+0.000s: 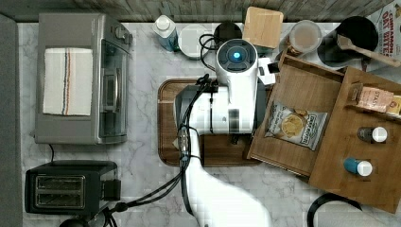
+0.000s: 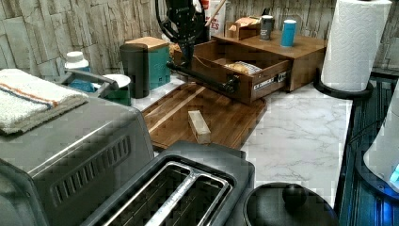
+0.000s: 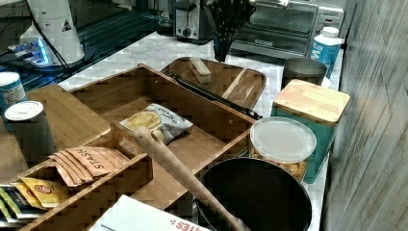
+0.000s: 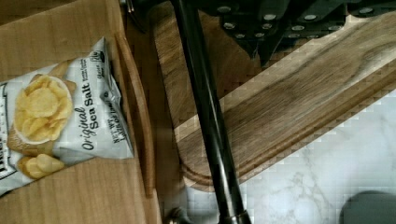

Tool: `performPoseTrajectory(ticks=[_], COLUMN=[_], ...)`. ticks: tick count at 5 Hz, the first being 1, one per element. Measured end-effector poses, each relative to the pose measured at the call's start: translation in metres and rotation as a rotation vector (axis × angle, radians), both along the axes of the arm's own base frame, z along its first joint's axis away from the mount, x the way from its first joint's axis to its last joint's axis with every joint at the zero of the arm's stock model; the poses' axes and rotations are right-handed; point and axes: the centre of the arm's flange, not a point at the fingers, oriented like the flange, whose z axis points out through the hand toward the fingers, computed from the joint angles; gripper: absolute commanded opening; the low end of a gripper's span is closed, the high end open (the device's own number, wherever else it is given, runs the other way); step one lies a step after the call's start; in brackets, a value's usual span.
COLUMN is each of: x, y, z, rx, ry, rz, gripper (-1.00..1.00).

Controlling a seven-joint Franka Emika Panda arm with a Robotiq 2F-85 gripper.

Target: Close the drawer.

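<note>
Closest thing in the left view is the black toaster, w/ the steel toaster oven beside it and a striped towel folded on top. Past those sits the dark rounded wooden tray on the marble counter, w/ a small wooden block lying on it.

Next back is the drawer, pulled well out of the cabinet, its front end hanging over the tray's far edge. A black bar handle runs across its front. Inside lies a bag of sea salt chips, flat on the drawer floor.

The gripper hangs right at the handle, approx at its far end in the left view. The fingers are just about shut, but can't tell whether they've got hold of the bar; the wrist view just has the dark gripper body sitting right next to the handle.

On the cabinet top: a blue-bodied bottle, a darker one and tea packets. Furthest back, by the wall, a teal canister w/ wood lid and a paper towel roll at the left view's right.
</note>
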Motion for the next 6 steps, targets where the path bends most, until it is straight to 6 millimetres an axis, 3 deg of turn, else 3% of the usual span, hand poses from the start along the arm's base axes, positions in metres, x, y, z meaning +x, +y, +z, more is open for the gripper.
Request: performPoseTrajectory(ticks=[2,4,6], x=[0.024,0.025,0.029], y=[0.01,0.013,0.003], z=[-0.045,-0.082,-0.087], rx=[-0.001,0.016,0.012], ry=[-0.002,0.063,-0.005], rz=[0.025,0.127,0.24], gripper=[-1.0,-1.0,-1.0])
